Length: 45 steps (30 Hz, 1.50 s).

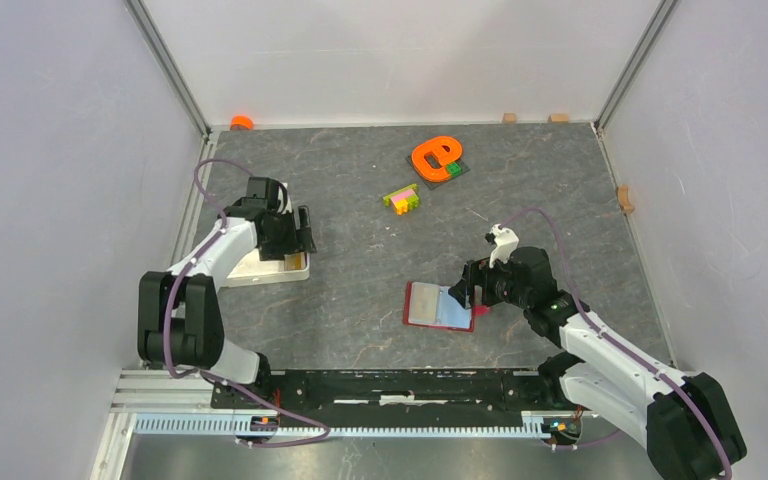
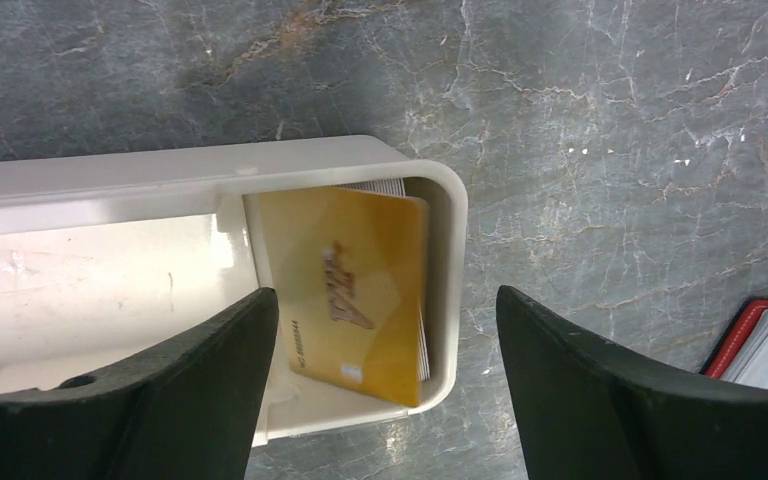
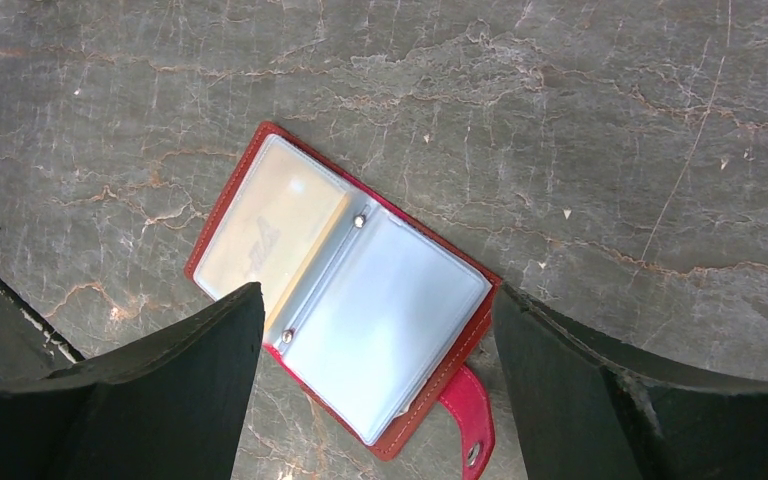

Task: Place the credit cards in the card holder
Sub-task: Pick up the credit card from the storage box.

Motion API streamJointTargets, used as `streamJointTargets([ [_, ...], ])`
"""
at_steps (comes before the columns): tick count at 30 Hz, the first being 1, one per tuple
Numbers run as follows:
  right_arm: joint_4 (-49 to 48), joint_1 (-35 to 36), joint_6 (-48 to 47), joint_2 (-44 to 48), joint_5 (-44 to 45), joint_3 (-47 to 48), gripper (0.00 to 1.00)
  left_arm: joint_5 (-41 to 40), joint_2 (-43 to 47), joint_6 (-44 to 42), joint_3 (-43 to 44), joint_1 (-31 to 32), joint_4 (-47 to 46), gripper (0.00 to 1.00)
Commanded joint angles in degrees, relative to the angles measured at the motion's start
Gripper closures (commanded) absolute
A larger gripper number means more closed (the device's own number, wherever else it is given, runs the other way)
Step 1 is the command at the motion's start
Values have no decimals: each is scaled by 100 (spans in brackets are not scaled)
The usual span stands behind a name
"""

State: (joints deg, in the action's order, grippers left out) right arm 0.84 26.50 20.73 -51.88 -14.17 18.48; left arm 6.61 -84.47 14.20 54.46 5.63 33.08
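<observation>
The dark red card holder (image 1: 438, 305) lies open on the table; it also shows in the right wrist view (image 3: 340, 290). Its left sleeve holds a tan card (image 3: 260, 235). Its right sleeve (image 3: 390, 320) looks light blue, and I cannot tell if a card is inside. The snap tab (image 3: 465, 420) sticks out. My right gripper (image 1: 465, 290) (image 3: 378, 290) hovers open over the holder. My left gripper (image 1: 288, 235) (image 2: 387, 295) is open over the end of the white tray (image 2: 450, 250), above a tan-orange card (image 2: 355, 270) that lies on a small stack of cards.
The white tray (image 1: 260, 270) sits at the left. An orange e-shaped toy (image 1: 435, 157) and coloured bricks (image 1: 401, 198) lie at the back middle. Small wooden blocks (image 1: 624, 197) line the back and right walls. An orange object (image 1: 242, 122) sits in the back left corner.
</observation>
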Motion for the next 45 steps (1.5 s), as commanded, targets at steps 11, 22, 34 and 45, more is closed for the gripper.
streamJointTargets([
  [11,-234,-44,-13,37,-85,-75,12,561,-207,-154,171,-87,-30,40],
  [22,-251,-49,0,-8,-93,-88,12,670,189,-145,56,-103,-104,45],
  [34,-251,-58,0,-48,-98,-93,12,1097,-33,-145,56,-115,-56,48],
  [45,-261,-57,-6,-57,-112,-90,12,957,193,-139,-5,-131,-50,59],
])
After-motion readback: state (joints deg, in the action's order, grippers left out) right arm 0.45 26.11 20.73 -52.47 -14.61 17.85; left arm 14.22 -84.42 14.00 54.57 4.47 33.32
